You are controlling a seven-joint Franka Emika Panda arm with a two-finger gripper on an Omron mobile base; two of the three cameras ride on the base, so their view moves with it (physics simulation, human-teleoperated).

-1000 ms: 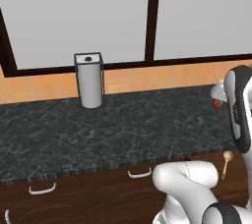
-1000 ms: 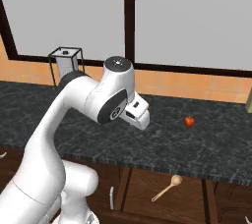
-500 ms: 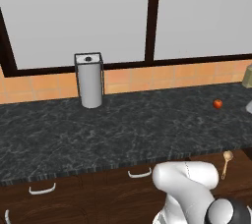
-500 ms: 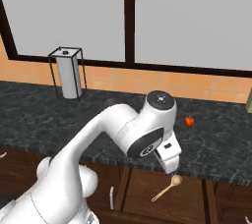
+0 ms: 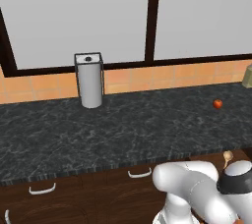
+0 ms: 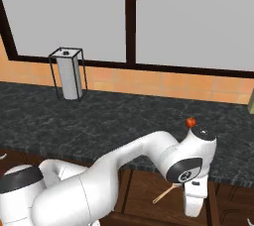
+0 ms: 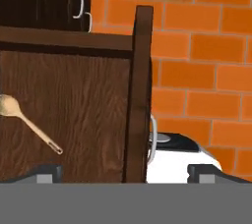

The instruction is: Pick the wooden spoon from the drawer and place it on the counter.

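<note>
The wooden spoon (image 7: 27,122) lay on the brown wood-grain floor of the open drawer (image 7: 78,120), loose and untouched, with its round bowl toward the left edge of the hand view and its thin handle running down and to the right. In that view the drawer's dark front panel (image 7: 139,95) stood as an upright bar just right of the spoon, with a pale curved handle (image 7: 153,142) on its outer face and an orange brick-patterned floor (image 7: 202,61) beyond it.

The gripper (image 7: 125,171) hung over the drawer with its two dark finger tips (image 7: 47,173) spread wide apart, one over the drawer floor near the spoon's handle end and the other outside the front panel; nothing was between them.

From the right base view the white arm (image 6: 149,155) bent down in front of the cabinets, below the counter (image 6: 99,121) edge, and a slim piece of the spoon's handle (image 6: 163,195) showed just left of the wrist. In the left base view the spoon's bowl (image 5: 227,156) peeked out just under the counter (image 5: 123,125) edge.

On the black marbled counter stood a paper towel holder (image 5: 89,79) near the back wall, and a small red fruit (image 5: 217,103) sat well to its right, apart from everything else
</note>
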